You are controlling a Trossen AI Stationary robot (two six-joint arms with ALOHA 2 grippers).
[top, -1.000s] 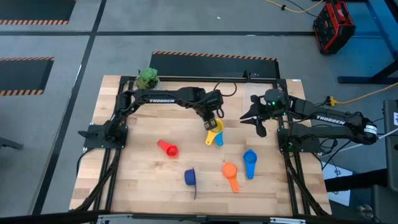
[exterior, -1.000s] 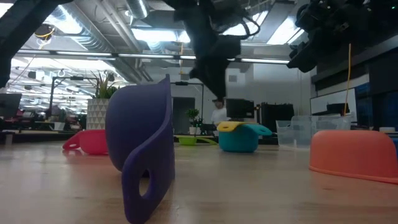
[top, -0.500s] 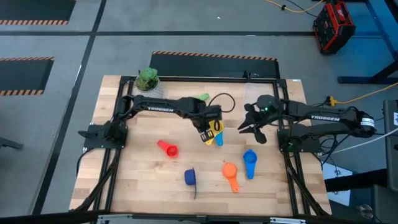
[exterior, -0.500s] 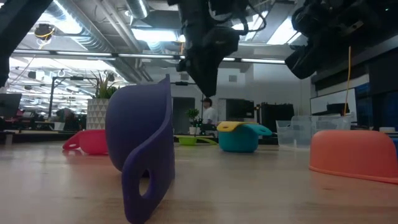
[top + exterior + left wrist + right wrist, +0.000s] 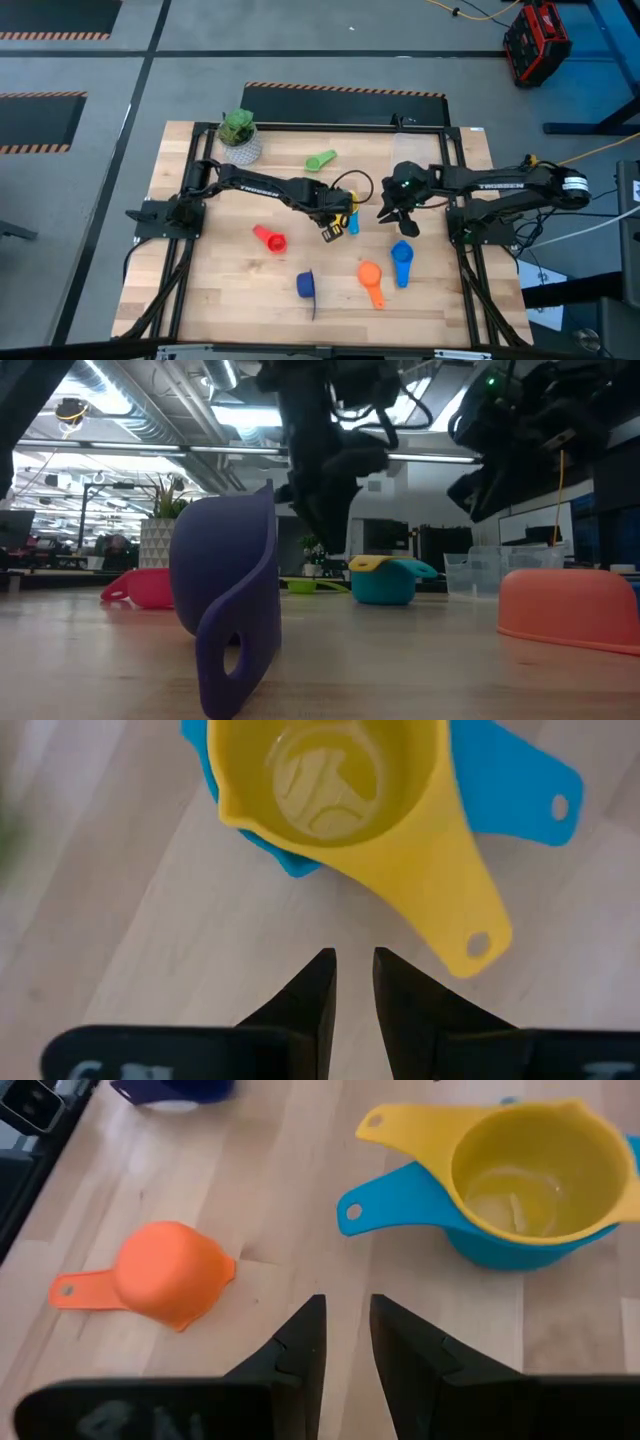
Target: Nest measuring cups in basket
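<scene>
Dark and empty, the left pincer (image 5: 330,228) hovers near the centre of the overhead frame with its fingers (image 5: 312,990) drawn almost together, only a thin gap between them, holding nothing. Just beside it sits the yellow cup (image 5: 345,795), nested inside a light blue cup (image 5: 500,780), both upright on the wooden desk (image 5: 220,270). To the right of that pair the right pincer (image 5: 398,222) hangs above the desk, fingers likewise close together with a narrow slit, also holding nothing. Spreading outward, an orange cup (image 5: 370,277) lies mouth down lower centre-right, a blue cup (image 5: 401,258) sits beside it, a dark blue cup (image 5: 307,286) rests on its side lower centre, a red cup (image 5: 268,238) lies left of centre, and a green cup (image 5: 321,160) lies alone toward the upper middle. A potted plant (image 5: 238,128) stands at the upper left of the desk. The clear basket (image 5: 478,572) shows only faintly in the table-level view, at the right, behind the orange cup; no cup appears to be inside it. By my reading, the task is at an early stage: one pair is nested, but on the bare desk, and five cups lie loose, with everything left to go into the basket.
</scene>
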